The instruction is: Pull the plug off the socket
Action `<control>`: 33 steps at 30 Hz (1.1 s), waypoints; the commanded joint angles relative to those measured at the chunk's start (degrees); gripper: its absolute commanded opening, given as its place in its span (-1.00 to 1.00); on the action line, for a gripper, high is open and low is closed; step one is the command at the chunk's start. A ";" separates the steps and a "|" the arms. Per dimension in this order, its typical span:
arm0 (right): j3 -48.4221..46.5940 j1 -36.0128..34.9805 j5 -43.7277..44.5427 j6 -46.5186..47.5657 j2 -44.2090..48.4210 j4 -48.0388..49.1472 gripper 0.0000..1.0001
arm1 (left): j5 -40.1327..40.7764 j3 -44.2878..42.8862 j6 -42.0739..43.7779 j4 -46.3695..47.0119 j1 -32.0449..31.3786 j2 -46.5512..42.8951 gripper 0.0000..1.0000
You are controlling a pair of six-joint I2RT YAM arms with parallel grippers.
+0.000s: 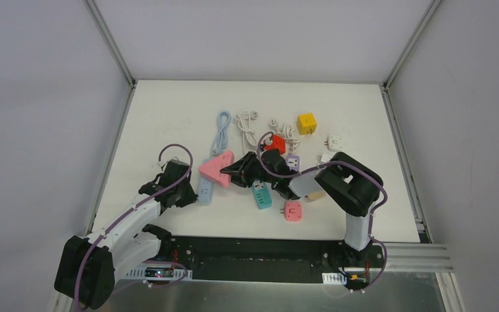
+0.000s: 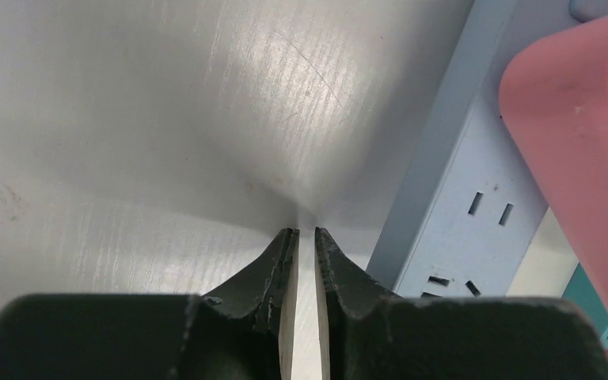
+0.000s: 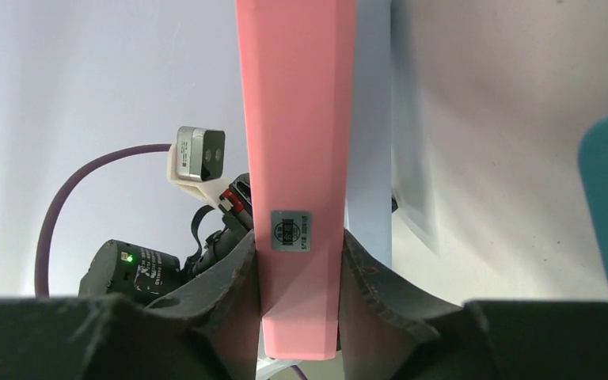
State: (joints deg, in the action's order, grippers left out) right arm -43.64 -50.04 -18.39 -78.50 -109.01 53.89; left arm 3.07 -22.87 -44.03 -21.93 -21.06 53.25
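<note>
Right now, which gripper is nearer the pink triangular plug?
Right. The right gripper is clamped on the pink plug itself. The left gripper sits shut over the table beside the blue power strip, not touching the plug.

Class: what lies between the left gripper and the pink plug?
The light blue power strip lies between the left gripper and the pink plug; the left wrist view shows it.

A small silver sticker [image 3: 291,230] on the pink triangular plastic plug [image 3: 297,119] carries a mark and one printed line. Neither is legible.
</note>
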 commanded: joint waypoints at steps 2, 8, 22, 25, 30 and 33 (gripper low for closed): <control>-2.78 0.28 1.20 -0.57 3.58 -1.98 -1.00 | -0.63 0.20 0.60 -3.50 -0.56 -0.20 -0.68; -1.63 0.28 2.28 3.81 3.84 -3.07 -1.00 | 1.69 -2.43 0.60 -6.54 -0.56 -3.20 -0.64; -2.10 0.26 0.11 5.17 2.21 -2.61 -1.00 | -6.58 -4.76 4.83 0.97 -0.56 -9.86 0.26; -2.33 0.22 -0.52 5.19 2.14 -2.31 -1.00 | -8.23 -3.59 5.45 2.71 -0.56 -7.37 0.43; -2.36 0.24 -1.45 4.47 1.88 -1.21 -1.00 | -10.42 -1.93 5.33 5.90 -0.96 -2.83 0.50; -2.36 0.23 -1.76 4.18 1.87 -1.01 -1.00 | -10.23 -1.34 5.19 6.95 -1.54 -1.64 0.42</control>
State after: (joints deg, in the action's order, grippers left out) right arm -44.58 -50.02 -18.92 -73.89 -108.27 50.72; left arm -5.54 -25.26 -39.81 -18.20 -21.56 50.59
